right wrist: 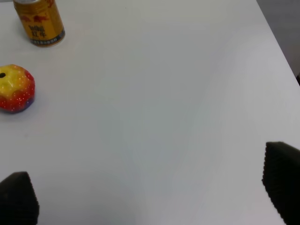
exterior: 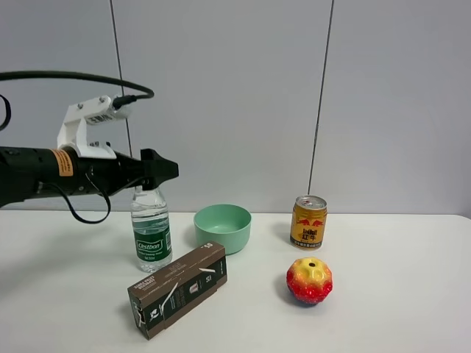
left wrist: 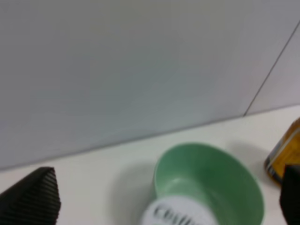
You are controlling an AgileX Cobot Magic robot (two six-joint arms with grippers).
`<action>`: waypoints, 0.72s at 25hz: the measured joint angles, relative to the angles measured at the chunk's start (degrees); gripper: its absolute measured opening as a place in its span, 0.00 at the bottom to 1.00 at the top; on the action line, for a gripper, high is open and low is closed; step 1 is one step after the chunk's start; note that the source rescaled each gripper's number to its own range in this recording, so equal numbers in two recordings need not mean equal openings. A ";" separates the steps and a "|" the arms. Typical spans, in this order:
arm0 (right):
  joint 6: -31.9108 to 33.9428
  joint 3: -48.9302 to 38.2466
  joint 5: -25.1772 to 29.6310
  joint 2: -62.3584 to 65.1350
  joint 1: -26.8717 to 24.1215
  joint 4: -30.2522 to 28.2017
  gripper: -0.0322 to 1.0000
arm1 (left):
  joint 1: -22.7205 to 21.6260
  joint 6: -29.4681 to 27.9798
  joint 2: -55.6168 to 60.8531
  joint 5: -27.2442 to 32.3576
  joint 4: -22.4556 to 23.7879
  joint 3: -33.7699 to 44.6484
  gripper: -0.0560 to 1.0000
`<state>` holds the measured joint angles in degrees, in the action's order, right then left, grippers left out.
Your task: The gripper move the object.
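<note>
left jaws spread wide, gripping nothing, hanging just over the bottle (exterior: 151,234) top. bottle upright on bench (exterior: 397,309), at 9 o'clock of green bowl (exterior: 222,226); box (exterior: 177,290) near at 5. right jaws also wide apart, holding nothing, over bench.

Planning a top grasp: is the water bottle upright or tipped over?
Upright: the water bottle stands on its base, neck up, beneath the left gripper.
</note>
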<state>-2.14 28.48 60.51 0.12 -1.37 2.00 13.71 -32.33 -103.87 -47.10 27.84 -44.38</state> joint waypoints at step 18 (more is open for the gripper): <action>0.00 0.00 0.00 0.00 0.00 0.00 1.00 | 1.02 9.63 34.99 37.47 -14.60 -0.20 1.00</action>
<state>-2.14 28.48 60.51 0.12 -1.37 2.00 14.73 -22.70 -68.88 -9.63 13.24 -44.57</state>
